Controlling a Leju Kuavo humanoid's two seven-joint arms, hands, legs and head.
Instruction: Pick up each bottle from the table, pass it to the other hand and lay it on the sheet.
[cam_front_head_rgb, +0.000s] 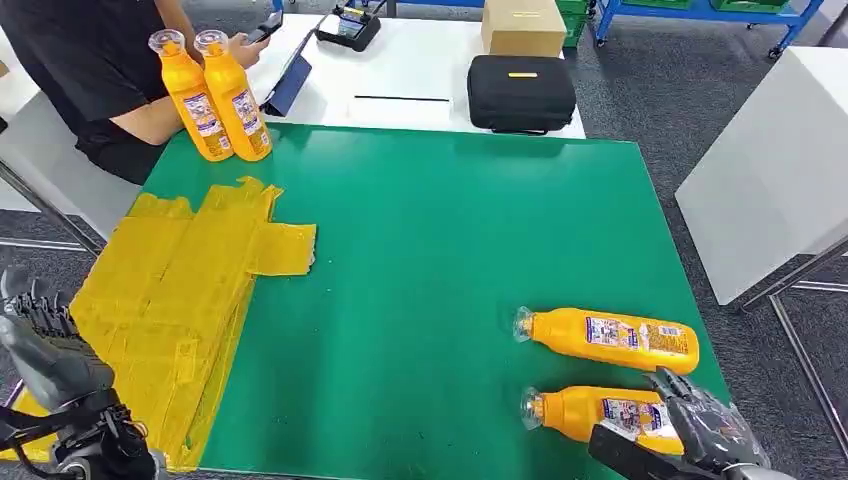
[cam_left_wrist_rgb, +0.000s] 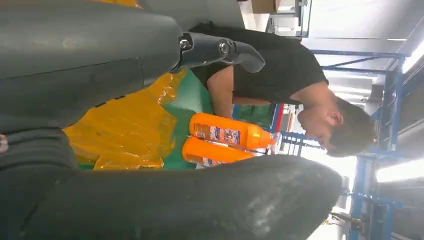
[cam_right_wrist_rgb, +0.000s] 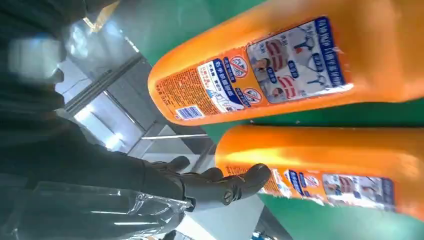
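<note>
My right robot hand (cam_front_head_rgb: 705, 425) sits at the near right corner of the green-topped counter (cam_front_head_rgb: 430, 260), fingers (cam_right_wrist_rgb: 235, 185) spread and stretched toward the base of the nearer orange plastic bottle (cam_front_head_rgb: 600, 412), which lies on its side with its clear cap pointing toward my left. From the wrist, the fingertips reach the bottom edge of that bottle (cam_right_wrist_rgb: 330, 165), but nothing is wrapped around it and I hold nothing; whether they actually touch it I cannot tell. Just beyond this robot hand lies a second orange plastic bottle (cam_front_head_rgb: 610, 340), also on its side, parallel to the first, cap the same way, apart from my fingers.

My left robot hand (cam_front_head_rgb: 45, 345) hangs off the near left edge of the counter, raised and beside the crumpled yellow plastic sheet (cam_front_head_rgb: 180, 290), its dark fingers loosely apart with nothing in them. The sheet spreads from right beside that robot hand toward the far left of the counter.

Well beyond my left robot hand, at the far left corner past the sheet, two more orange bottles (cam_front_head_rgb: 215, 95) stand upright side by side, touching. A person in a black shirt (cam_front_head_rgb: 90, 60) sits just behind them, holding a phone. Farther off, a white table carries a black zip case (cam_front_head_rgb: 520, 92) and a cardboard box (cam_front_head_rgb: 523, 25).
</note>
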